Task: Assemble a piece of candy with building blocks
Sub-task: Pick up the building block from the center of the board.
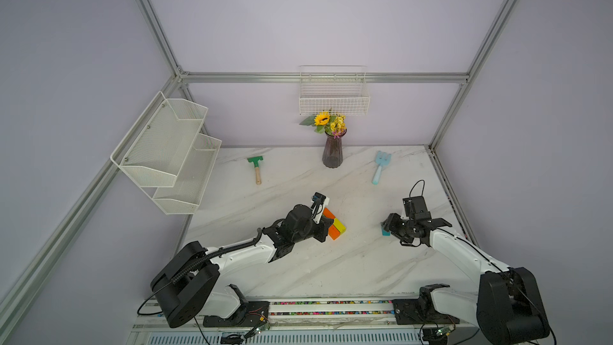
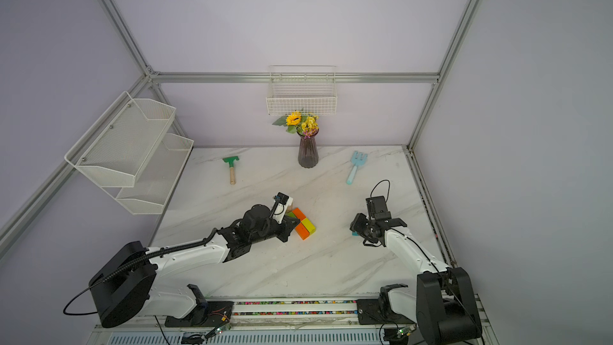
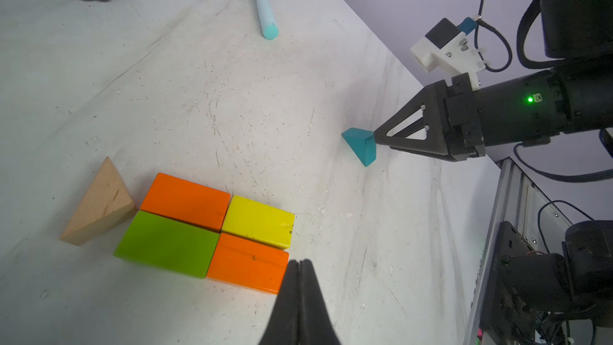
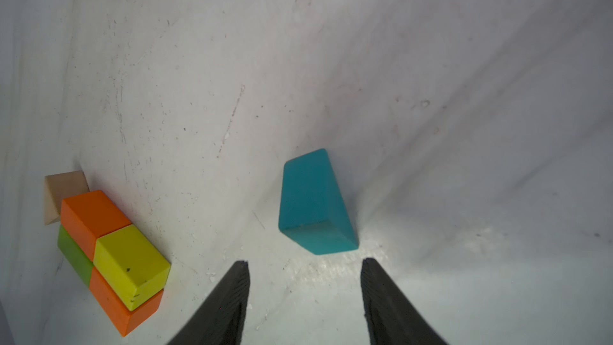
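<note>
most of the candy is built. 2 orange blocks, a green block and a yellow block sit tight together as a rectangle on the table. the tan triangle lies at the orange-and-green end, its point against them. the other end, yellow and orange, is bare.

the teal triangle lies well apart from the rectangle, on the right arm's side. the right gripper is low over the table with its jaws parted, holding nothing. the teal triangle sits just ahead of its tips, not yet between them. the left gripper is pinched closed and empty, beside 1 of the orange blocks.

what's left, i'd say: grab the teal triangle, carry it over and set it point-in at the bare end.
</note>
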{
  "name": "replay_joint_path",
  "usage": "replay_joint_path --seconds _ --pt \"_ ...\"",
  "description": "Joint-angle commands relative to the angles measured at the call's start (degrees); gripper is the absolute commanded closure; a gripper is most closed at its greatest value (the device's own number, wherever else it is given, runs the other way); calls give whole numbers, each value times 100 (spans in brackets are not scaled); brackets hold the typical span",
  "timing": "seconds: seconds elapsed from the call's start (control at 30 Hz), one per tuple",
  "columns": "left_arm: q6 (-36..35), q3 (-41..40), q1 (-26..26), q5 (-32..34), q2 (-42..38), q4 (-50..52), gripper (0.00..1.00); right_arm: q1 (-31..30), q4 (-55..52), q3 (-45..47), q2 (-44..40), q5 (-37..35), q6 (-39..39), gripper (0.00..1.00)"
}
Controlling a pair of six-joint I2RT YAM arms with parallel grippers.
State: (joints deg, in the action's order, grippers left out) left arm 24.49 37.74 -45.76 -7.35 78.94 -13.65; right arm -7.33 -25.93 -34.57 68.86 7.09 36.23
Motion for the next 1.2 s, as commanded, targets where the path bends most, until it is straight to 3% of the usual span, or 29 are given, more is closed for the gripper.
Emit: replay_joint_path --seconds 0.0,0.7,1.17 --pt "31 142 25 -110 -20 -208 100 24 -297 -172 -174 -622 -188 43" --pt "152 247 20 -261 148 -260 100 4 396 -206 591 -153 -562 43" --pt "170 227 22 -282 353 -290 100 -481 243 -556 1033 -743 -722 44"
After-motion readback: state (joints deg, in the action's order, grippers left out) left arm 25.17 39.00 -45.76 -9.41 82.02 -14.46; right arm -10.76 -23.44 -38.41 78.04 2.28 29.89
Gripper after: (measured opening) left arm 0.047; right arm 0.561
